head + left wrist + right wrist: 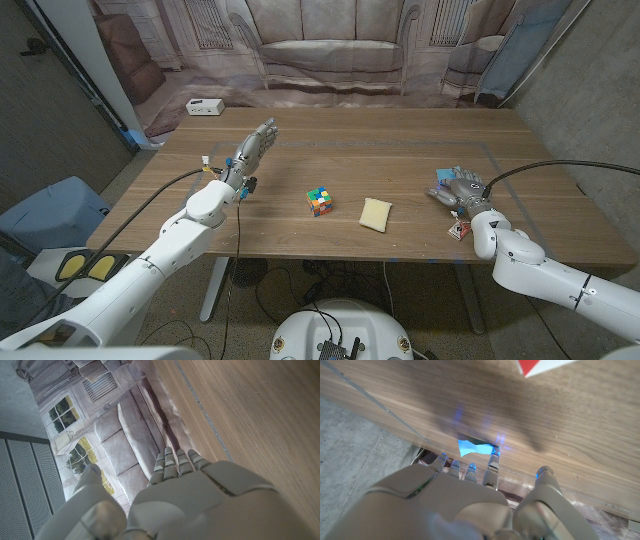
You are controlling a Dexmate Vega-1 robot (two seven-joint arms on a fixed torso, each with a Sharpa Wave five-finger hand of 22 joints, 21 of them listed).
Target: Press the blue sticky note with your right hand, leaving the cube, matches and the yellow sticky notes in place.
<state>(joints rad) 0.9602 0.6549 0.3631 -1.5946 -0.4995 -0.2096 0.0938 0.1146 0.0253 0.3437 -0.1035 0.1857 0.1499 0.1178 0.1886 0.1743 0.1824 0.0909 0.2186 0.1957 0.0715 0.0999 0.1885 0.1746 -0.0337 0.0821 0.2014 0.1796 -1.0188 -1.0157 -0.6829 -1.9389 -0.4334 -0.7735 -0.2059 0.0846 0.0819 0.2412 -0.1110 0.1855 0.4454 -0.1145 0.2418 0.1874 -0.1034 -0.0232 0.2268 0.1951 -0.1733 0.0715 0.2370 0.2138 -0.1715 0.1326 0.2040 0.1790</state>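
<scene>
The blue sticky note [442,177] lies near the table's right side, mostly covered by my right hand [459,189]. In the right wrist view the hand's outstretched fingertips [493,453] reach the edge of the blue sticky note [474,448] and hold nothing. The red-and-white matches [459,232] lie just nearer to me than that hand, seen also as a matches corner [540,365]. Mid-table stand the coloured cube [319,201] and the yellow sticky notes [376,214]. My left hand [254,147] is at the left, fingers straight and empty; its palm [200,500] faces the wrist camera.
A white box [203,106] sits at the table's back left corner. The table's far right edge [560,165] is close to my right hand. A blue storage bin stands off the table's left side.
</scene>
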